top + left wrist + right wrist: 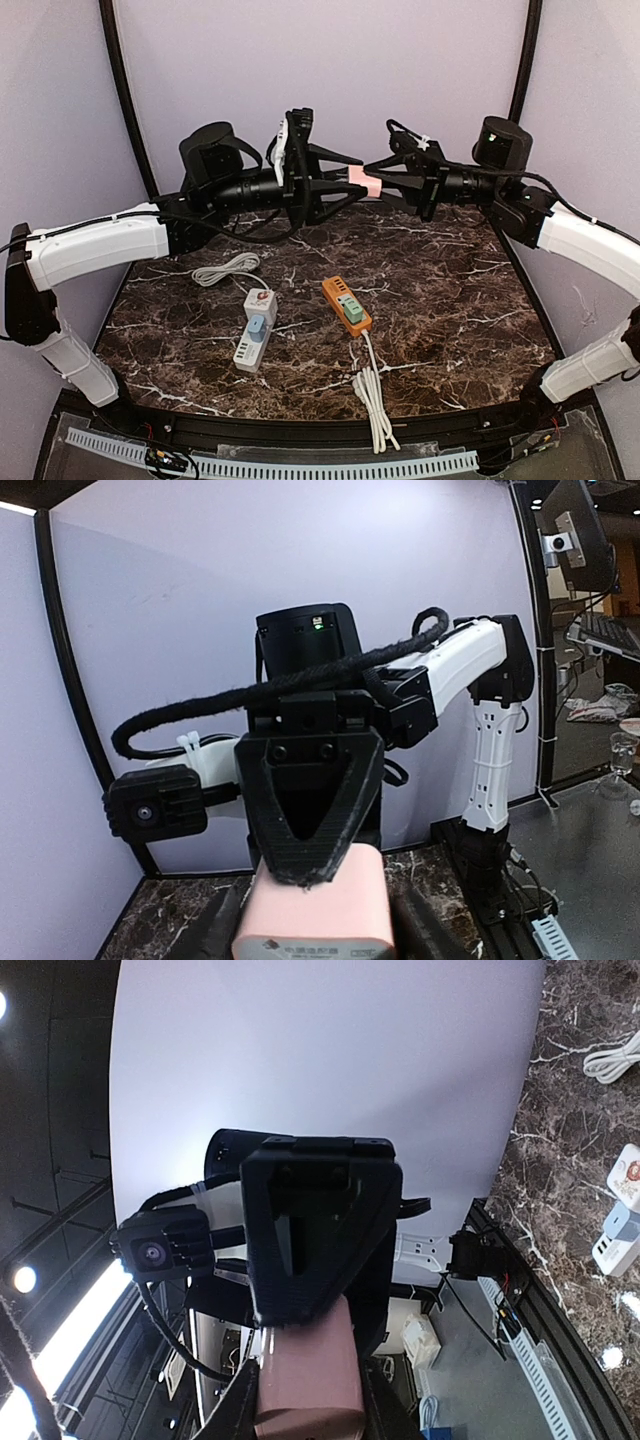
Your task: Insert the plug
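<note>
plug (368, 183): small pink block, up in the air over the back of the table (450, 290), well above both strips and nowhere near a socket

left gripper (352, 181): at the plug from its own side, can't tell if it's holding on or letting go. In its wrist view the fingers are on either side of the pink block at the bottom of the shot.

right gripper (382, 184): clamped on that same plug from the opposite side, so both arms are at it at once, nose to nose

what this looks like: a mid-air handover imo, but I can't say which arm ends up with it

orange power strip (347, 303): lying flat mid-table, with a greenish plug already sitting in it

white power strip (255, 330): just left of the orange one, with a blue adapter in it

target socket: honestly can't tell which strip it's meant for, and the prongs are hidden in every view

done so far: the plug is off the table and firmly gripped

left to do: pretty much the whole insertion. Whichever arm ends up with the plug has to bring it down over a free socket, line up the prongs and push it home.

progress guess: early, maybe a third of the way
</note>
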Motion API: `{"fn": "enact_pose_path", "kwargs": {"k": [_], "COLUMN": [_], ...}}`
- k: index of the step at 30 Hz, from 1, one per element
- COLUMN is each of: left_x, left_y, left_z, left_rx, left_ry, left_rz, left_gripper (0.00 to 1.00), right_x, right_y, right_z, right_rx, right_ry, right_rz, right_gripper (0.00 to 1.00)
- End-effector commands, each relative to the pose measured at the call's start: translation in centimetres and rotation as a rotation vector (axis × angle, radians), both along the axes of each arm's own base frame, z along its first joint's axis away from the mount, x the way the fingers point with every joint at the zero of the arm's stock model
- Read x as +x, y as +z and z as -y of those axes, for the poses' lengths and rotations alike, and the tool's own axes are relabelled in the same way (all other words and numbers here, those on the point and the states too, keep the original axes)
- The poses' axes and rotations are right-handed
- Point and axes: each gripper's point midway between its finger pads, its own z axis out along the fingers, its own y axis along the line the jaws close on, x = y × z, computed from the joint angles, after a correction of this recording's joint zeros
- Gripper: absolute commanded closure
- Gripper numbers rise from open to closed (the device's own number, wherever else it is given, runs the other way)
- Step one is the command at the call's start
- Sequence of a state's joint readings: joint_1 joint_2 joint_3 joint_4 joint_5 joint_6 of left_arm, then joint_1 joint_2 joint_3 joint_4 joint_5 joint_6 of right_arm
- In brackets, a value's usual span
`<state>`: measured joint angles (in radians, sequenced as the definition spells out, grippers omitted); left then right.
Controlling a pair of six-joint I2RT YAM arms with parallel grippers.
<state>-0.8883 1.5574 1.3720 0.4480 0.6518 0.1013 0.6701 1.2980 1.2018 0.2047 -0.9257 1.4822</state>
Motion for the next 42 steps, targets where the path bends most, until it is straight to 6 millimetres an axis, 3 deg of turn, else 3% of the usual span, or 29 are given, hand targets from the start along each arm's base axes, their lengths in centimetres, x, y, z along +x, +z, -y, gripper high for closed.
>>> {"fn": "enact_pose_path", "kwargs": {"k": [1,2,4,6,13,25,36,42], "left_x": [0.8,0.6,0.6,0.6,0.3,0.2,3.0,5.1], "left_y": [-0.8,-0.5,-0.8,-1.1,-3.6,-7.5,-9.1,-8.7], "left_z": [-0.7,-1.0,-1.5,-2.1,-4.2,-8.8,-11.8,-13.4], "left_rx": [0.01,0.0,0.004,0.015,0.076,0.233,0.345,0.387], "left_ry": [0.065,0.07,0.092,0.115,0.195,0.37,0.618,0.779], "left_rz": [-0.024,-0.02,-0.024,-0.026,-0.066,-0.171,-0.315,-0.367], "left_gripper": [0.28,0.16,0.06,0.02,0.01,0.01,0.01,0.01], "right_x": [-1.1,-1.1,-1.0,-0.9,0.6,5.0,8.2,10.0], "right_y": [0.3,0.1,-0.1,-0.5,-3.1,-6.4,-9.0,-10.0], "right_z": [0.3,0.3,0.3,0.4,1.0,2.4,2.3,2.2], "right_rx": [-0.006,-0.01,-0.016,-0.027,-0.121,-0.363,-0.525,-0.63], "right_ry": [0.023,0.021,0.018,0.014,-0.031,-0.121,-0.144,-0.126], "right_rz": [0.025,0.024,0.025,0.027,0.028,0.106,0.154,0.197], "right_gripper": [1.0,1.0,1.0,1.0,1.0,1.0,1.0,1.0]}}
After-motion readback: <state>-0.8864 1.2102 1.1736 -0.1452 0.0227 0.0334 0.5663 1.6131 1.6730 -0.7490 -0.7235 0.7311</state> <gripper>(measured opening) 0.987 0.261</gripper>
